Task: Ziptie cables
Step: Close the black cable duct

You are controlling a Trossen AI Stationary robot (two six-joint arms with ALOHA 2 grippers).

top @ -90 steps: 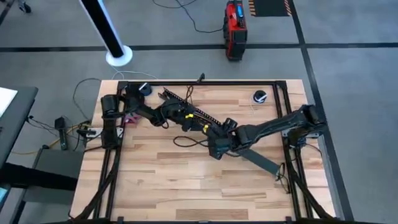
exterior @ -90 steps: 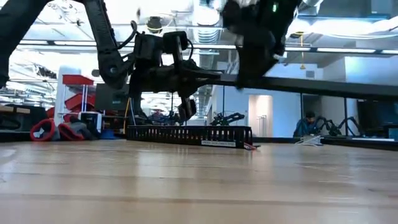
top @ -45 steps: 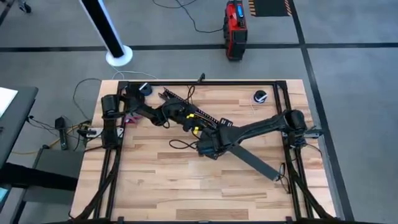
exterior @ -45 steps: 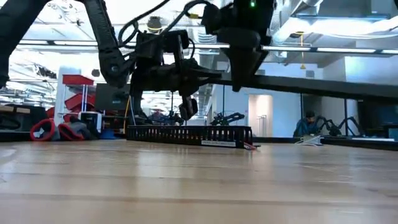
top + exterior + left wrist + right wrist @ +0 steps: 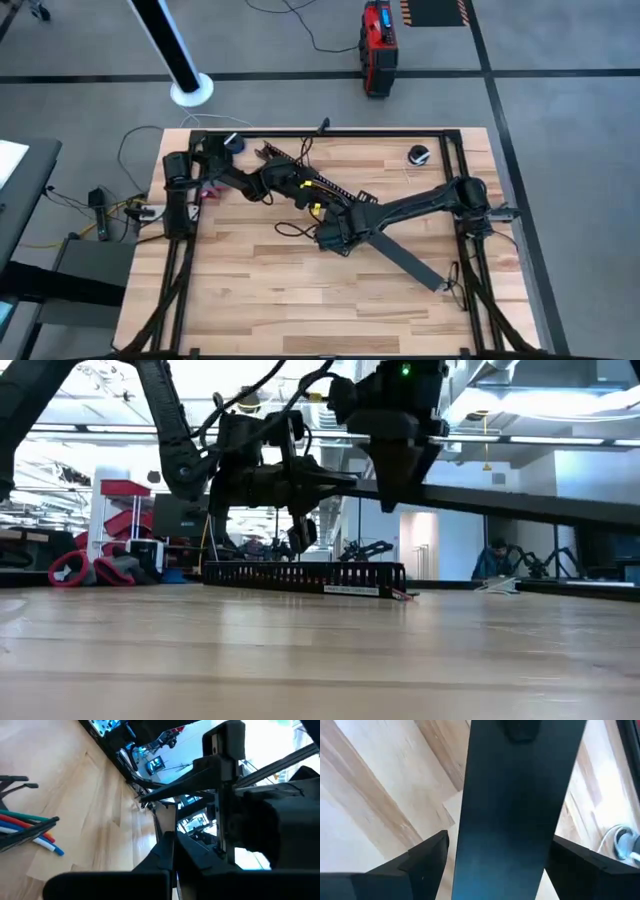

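Note:
My right gripper hangs over the middle of the table, open around a flat black strip. The strip runs from the gripper toward the table's near right. A black comb-slotted channel lies slantwise across the far half of the table, flat on the wood. My left gripper is above the channel, close to my right one. The cables show as coloured ends, green, red, blue and white, lying on the wood. The rest of the bundle is out of view. My right gripper has the flat strip between its two fingers, one finger at each long edge. The fingers point down and lie across the strip, near its end toward the table's middle. The strip hangs about level, clear of the table.
A small black round object sits at the far right and another at the far left corner. Black frame rails run along the table's sides. Bare wood fills the near half.
My right gripper has moved a little over the flat strip, and has turned about on the way. The strip has hardly moved and stays lifted clear. Over the last half second it has barely moved.

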